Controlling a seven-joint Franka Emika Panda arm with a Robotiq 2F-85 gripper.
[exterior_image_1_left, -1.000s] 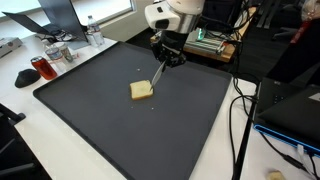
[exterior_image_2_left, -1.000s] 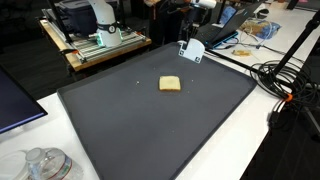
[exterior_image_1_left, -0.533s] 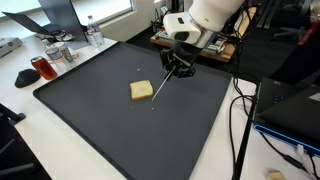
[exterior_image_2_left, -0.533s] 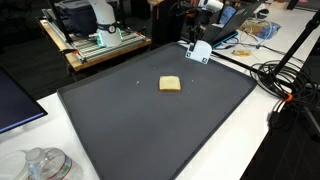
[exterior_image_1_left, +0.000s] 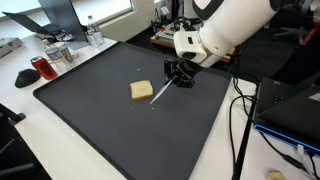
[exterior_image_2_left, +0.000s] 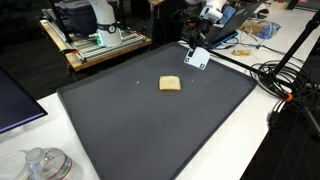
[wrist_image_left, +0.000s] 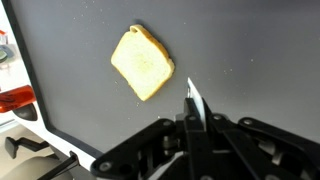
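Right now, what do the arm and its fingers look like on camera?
The arm is glossy white, made of fat, rounded shells. The gripper at its end is matt black and much slimmer. In the wrist view its fingers show as black angular bars joined by links. I can make out no markings or loose cables on it.

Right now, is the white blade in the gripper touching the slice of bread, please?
No, the wrist view shows dark mat between the white blade and the slice of bread.
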